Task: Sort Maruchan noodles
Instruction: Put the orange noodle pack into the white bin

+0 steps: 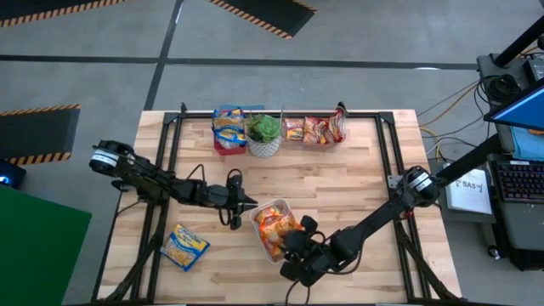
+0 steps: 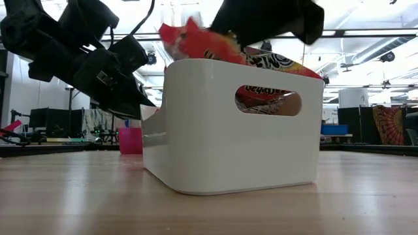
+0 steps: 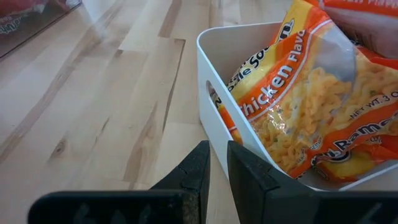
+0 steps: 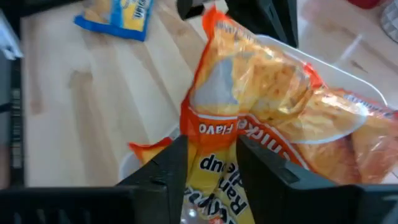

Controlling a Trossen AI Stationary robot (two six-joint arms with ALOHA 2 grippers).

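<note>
A white bin [image 2: 215, 143] at the table's middle holds several orange Maruchan noodle packets. The top packet [image 4: 249, 87] lies tilted on the pile, one end poking above the rim [image 2: 189, 36]. My right gripper [image 4: 211, 168] hovers over the bin's near side, fingers apart, with that packet's end between them. My left gripper [image 3: 217, 165] is nearly shut and stands low beside the bin's left wall [image 3: 214, 74]. A blue-edged packet [image 1: 184, 246] lies flat on the table near the left front. My right gripper's fingers [image 4: 168, 168] flank the top packet's printed end [image 4: 214, 158], slanting down from the table's near right side. Whether they touch it, I cannot tell. The rest of the packet lies on the pile in the bin.
Along the far edge stand a pink bin with blue-edged packets [image 1: 228, 129], a green potted plant [image 1: 263, 132] and a clear bin with red-edged packets [image 1: 316, 129]. Bare wood lies between these and the white bin.
</note>
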